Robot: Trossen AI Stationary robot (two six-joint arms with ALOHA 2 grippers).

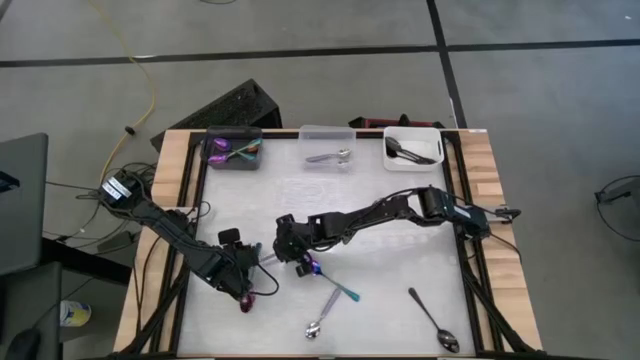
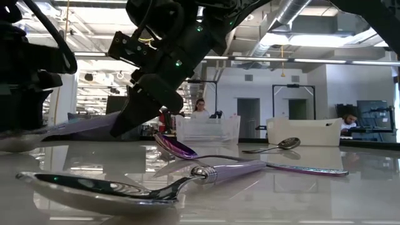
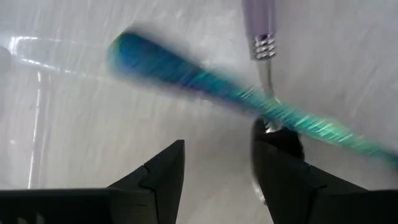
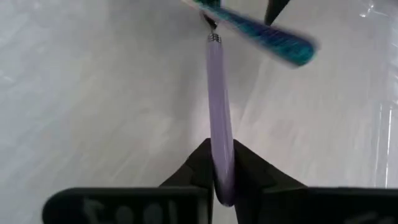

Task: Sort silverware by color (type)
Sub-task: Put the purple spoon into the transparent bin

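The lilac-handled spoon (image 4: 219,93) is clamped by its handle between the fingers of the right gripper (image 1: 303,262), near the middle of the table (image 1: 390,230). Its ribbed metal collar points away from the fingers, toward a teal-handled spoon (image 3: 249,99) that crosses just past its tip. The left gripper's fingers (image 3: 163,180) stand apart with the teal handle passing across in front of them; whether they touch it cannot be told.

Lying free on the table nearer the front edge: another teal-handled spoon (image 1: 345,291), a shiny silver spoon (image 1: 322,316) just beside it, and a dark spoon (image 1: 433,319) well apart to the right. Along the far edge are three bins: a dark grey bin (image 1: 233,150) with purple and teal spoons, a clear bin (image 1: 326,144) with silver spoons, and a white bin (image 1: 412,148) with dark spoons. The table top is smooth, white and glossy.
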